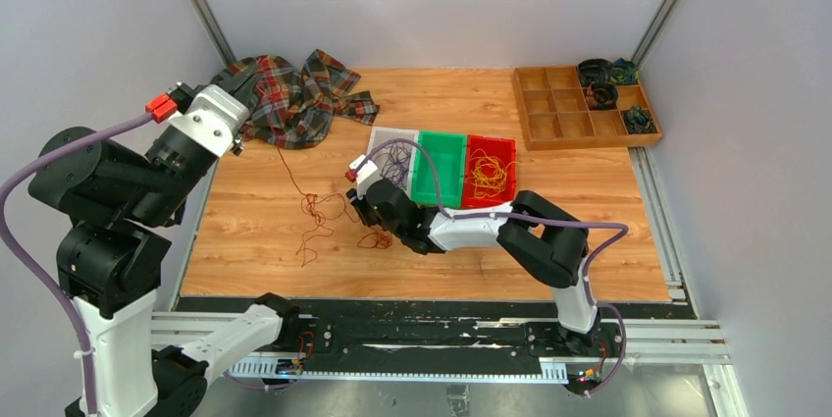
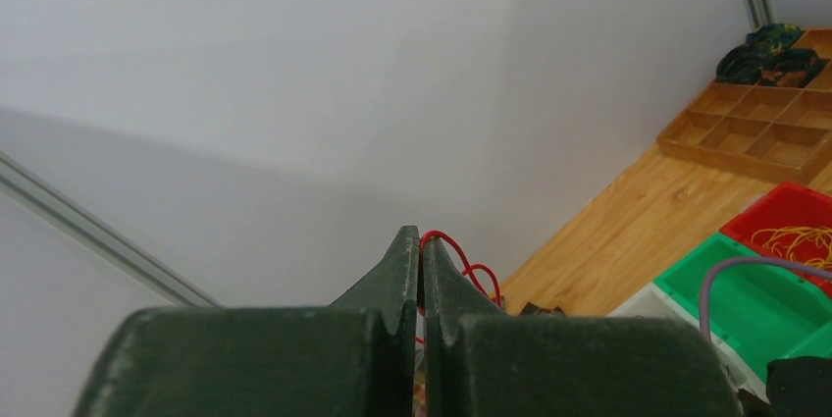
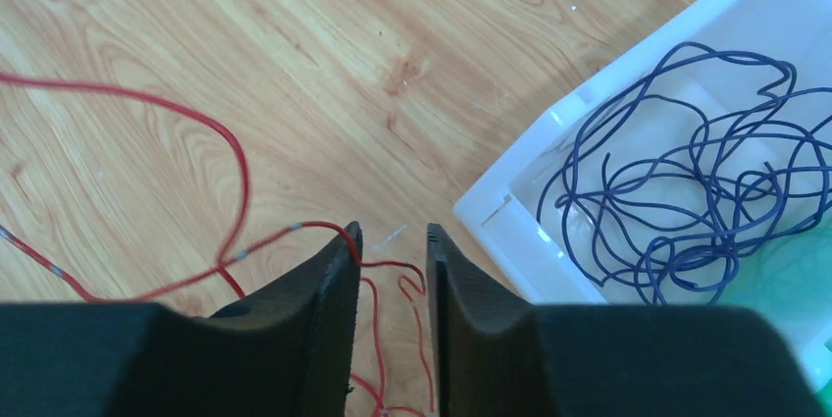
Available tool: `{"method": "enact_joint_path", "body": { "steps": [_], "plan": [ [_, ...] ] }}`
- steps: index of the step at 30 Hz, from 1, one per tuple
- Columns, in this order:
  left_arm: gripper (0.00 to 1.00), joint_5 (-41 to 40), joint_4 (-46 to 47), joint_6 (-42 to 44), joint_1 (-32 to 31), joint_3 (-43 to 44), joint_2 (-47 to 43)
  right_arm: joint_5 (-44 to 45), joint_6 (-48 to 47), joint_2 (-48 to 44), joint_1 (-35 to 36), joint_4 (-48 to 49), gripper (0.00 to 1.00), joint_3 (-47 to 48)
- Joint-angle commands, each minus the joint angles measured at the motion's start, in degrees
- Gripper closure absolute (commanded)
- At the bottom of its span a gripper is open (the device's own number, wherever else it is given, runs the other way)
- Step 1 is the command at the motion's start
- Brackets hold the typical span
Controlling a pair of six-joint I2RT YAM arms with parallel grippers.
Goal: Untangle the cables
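Note:
A dark red cable (image 1: 312, 213) lies in loose loops on the wooden table. One strand of it rises up and left to my left gripper (image 2: 422, 235), which is raised above the table's left side and shut on it; a red loop (image 2: 461, 252) shows at the fingertips. My right gripper (image 3: 392, 235) is low over the table beside the white bin (image 3: 510, 213). Its jaws stand apart, and thin red strands (image 3: 417, 285) run between them. Purple cable (image 3: 687, 191) is bunched in the white bin. Yellow cable (image 1: 489, 177) lies in the red bin (image 1: 507, 147).
A green bin (image 1: 440, 167) sits between the white bin (image 1: 378, 137) and the red bin. A plaid cloth (image 1: 294, 93) lies at the back left. A wooden compartment tray (image 1: 579, 108) at the back right holds dark coiled items (image 1: 598, 74).

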Motion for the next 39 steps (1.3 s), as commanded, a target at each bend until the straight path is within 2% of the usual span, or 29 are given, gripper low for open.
{"method": "enact_joint_path", "body": {
  "steps": [1, 5, 6, 8, 9, 13, 20, 26, 28, 31, 35, 39],
  "plan": [
    [0.99, -1.28, -0.19, 0.96, -0.22, -0.91, -0.80, 0.65, -2.49, 1.86, -0.40, 1.85, 0.73, 2.78],
    [0.99, -1.50, -0.05, 1.22, -0.25, -1.68, -1.17, 0.74, -3.07, 2.83, -0.40, 2.13, 0.72, 3.53],
    [0.99, -1.69, -0.12, 1.18, -0.20, -1.57, -1.18, 0.74, -3.33, 3.08, -0.40, 2.19, 0.75, 3.76],
    [0.99, -2.10, -0.60, 1.45, -0.23, -1.55, -1.22, 0.96, -4.23, 2.79, -0.40, 2.12, 0.96, 4.04],
    [1.00, -2.38, -1.07, 1.85, -0.26, -1.82, -1.37, 1.59, -4.44, 1.99, -0.40, 1.72, 0.99, 4.07],
    [0.99, -4.82, -1.69, 3.10, -0.20, -6.86, -3.50, 3.57, -6.24, -5.38, -0.72, 1.38, 0.99, 1.52],
    [0.99, -7.59, 1.10, 4.43, -0.23, -27.32, -11.02, 3.56, -6.81, -21.68, -2.19, -3.52, 1.00, -4.07],
    [0.97, -10.00, 3.08, 2.67, -0.25, -41.11, -14.74, 2.11, -6.82, -29.23, -2.23, -9.52, 0.99, -4.43],
    [0.85, -8.39, 2.53, 1.36, -0.24, -43.74, -15.05, 0.41, -7.52, -31.07, -2.30, -10.69, 0.99, -4.34],
    [0.47, -3.61, -0.31, 0.30, -0.25, -45.02, -14.70, -0.23, -7.85, -31.91, -2.25, -16.16, 0.99, -1.20],
    [0.14, 6.56, -5.45, -0.65, -0.18, -42.79, -13.56, -0.11, -7.48, -32.03, -2.17, -21.14, 0.99, 1.94],
    [0.08, 17.71, -11.17, 0.35, -0.21, -38.63, -11.18, 1.18, -7.03, -31.20, -1.71, -25.22, 0.99, 4.36]
  ]
}}
